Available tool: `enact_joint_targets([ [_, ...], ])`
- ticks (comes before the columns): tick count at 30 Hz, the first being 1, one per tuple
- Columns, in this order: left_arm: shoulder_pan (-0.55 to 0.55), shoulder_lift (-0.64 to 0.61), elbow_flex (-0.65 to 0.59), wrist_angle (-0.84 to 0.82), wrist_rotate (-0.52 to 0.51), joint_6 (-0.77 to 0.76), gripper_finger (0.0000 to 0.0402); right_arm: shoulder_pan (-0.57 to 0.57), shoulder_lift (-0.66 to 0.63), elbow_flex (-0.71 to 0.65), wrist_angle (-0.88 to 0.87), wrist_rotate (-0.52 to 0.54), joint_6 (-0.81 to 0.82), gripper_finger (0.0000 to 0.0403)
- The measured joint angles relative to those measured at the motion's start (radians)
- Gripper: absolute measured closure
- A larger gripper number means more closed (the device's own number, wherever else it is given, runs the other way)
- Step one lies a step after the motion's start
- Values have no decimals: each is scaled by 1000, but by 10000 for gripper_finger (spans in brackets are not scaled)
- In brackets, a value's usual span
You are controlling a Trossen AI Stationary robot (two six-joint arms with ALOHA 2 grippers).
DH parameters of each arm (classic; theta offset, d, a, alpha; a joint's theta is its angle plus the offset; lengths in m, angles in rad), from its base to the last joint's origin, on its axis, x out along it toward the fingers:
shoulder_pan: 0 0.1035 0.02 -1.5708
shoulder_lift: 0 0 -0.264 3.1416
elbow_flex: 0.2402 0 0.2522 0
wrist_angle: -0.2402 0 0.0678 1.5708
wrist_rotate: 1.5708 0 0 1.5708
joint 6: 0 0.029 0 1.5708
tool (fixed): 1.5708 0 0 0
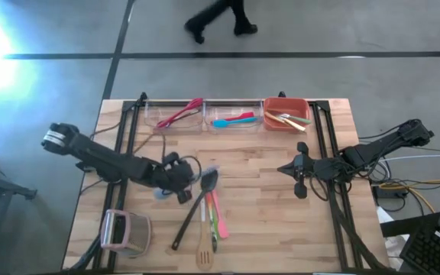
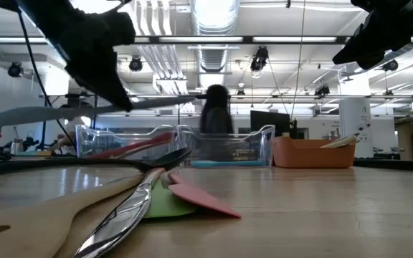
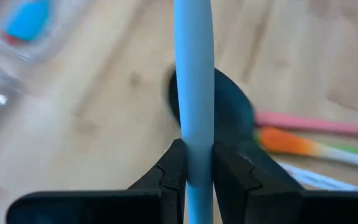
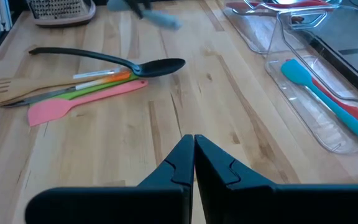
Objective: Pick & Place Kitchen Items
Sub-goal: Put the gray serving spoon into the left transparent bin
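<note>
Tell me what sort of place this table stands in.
Probably a lab or workshop hall, not a home kitchen: exposed ceiling ducts with strip lights, a bare grey concrete floor, and a computer monitor beyond the wooden table.

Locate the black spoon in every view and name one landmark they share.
High: black spoon, table centre, bowl toward the bins.
Low: left of centre, bowl raised.
Left wrist: dark bowl behind the held blue handle.
Right wrist: upper left.
Shared landmark: pink spatula beside it.
</note>
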Motion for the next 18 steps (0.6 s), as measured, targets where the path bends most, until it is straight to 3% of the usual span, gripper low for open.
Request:
enact_joint_targets([
  [7,178,-126,-1,-13,-38,242,346,0,0,0,1,0,1,394],
  [13,371,-163,0,12,-42,491,346,0,0,0,1,0,3,394],
  [18,540,-160,-1,107,68,681,346,0,0,0,1,0,3,394],
])
